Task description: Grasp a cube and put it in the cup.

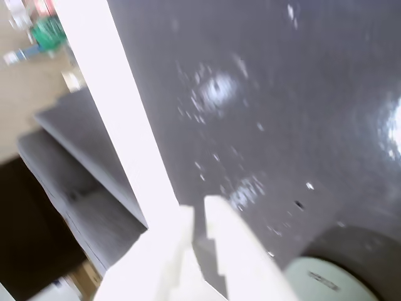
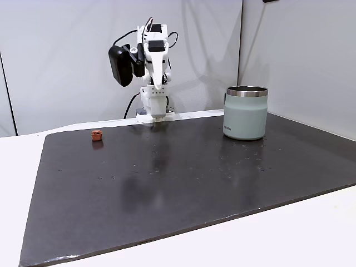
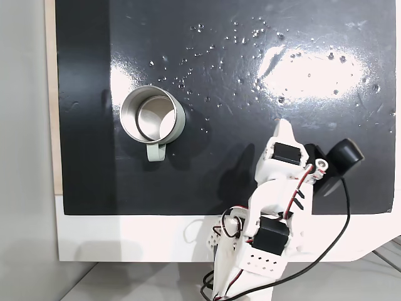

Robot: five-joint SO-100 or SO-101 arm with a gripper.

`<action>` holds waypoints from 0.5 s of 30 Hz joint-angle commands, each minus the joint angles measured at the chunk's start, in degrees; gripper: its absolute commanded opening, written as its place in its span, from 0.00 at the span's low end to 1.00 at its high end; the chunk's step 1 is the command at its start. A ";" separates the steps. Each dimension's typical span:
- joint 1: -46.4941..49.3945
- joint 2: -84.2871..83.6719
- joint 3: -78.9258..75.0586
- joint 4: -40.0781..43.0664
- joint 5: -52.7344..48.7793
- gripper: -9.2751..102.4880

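Pincer: I see the gripper (image 1: 199, 216) pressed together, holding nothing
Cube (image 2: 97, 134): near the arm, tiny, so my grasp may miss
Cup (image 2: 246, 113): well apart, a long carry

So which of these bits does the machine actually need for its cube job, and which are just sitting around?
Needed for the job:
- the small reddish-brown cube on the mat
- the pale green cup, standing upright and empty
- the arm's white pincer, holding nothing

Just there:
- the dark mat under everything
- the black camera on the arm
- the white table
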 commanded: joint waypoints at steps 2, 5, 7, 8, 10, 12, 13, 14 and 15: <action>6.42 -7.91 -12.48 2.46 3.08 0.08; 11.51 -13.97 -17.93 4.83 5.98 0.08; 15.21 -17.84 -21.01 6.94 7.73 0.08; 17.05 -19.69 -22.24 8.00 8.53 0.08; 20.48 -22.76 -24.52 9.76 9.32 0.08; 23.55 -25.22 -26.46 10.99 9.40 0.08; 24.87 -26.28 -27.42 11.51 9.49 0.08; 26.10 -27.25 -28.65 12.30 9.49 0.08; 27.25 -28.30 -29.88 13.10 9.49 0.08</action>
